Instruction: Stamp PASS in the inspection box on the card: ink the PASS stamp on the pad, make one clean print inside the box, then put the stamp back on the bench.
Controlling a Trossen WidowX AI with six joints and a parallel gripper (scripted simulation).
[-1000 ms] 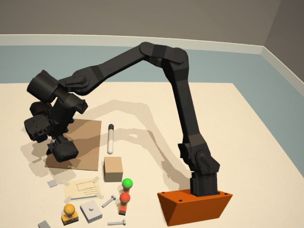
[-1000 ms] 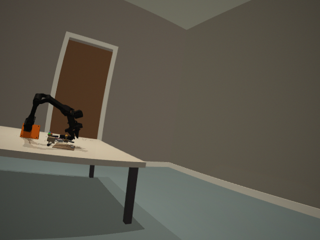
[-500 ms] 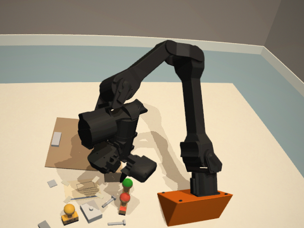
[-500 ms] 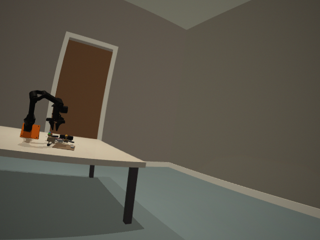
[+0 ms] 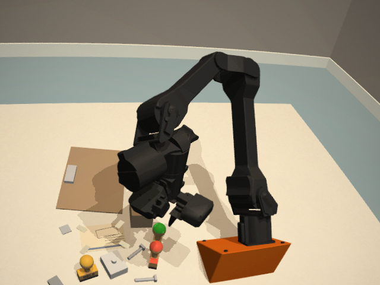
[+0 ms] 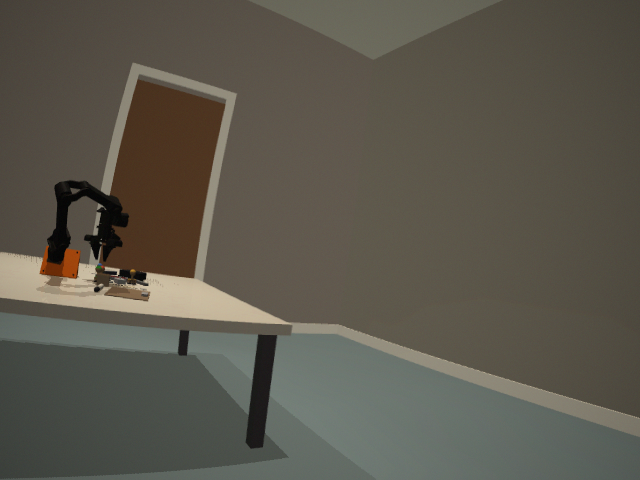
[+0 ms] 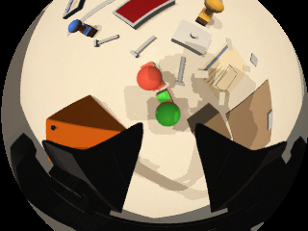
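My gripper is partly open and empty, pointing down above the green-knobbed stamp. That stamp stands upright with a bright green patch on its base; its lettering is not readable. A red-knobbed stamp stands beside it. A yellow-knobbed HOLD stamp and a blue-knobbed stamp are farther off. The card is taped down, with an outlined box; I see no print inside it. A dark red pad in a grey tray shows at the wrist view's top.
A wooden block stands close beside the green-knobbed stamp. Bolts and a grey knobbed box lie nearby. A brown board and my orange base flank the area.
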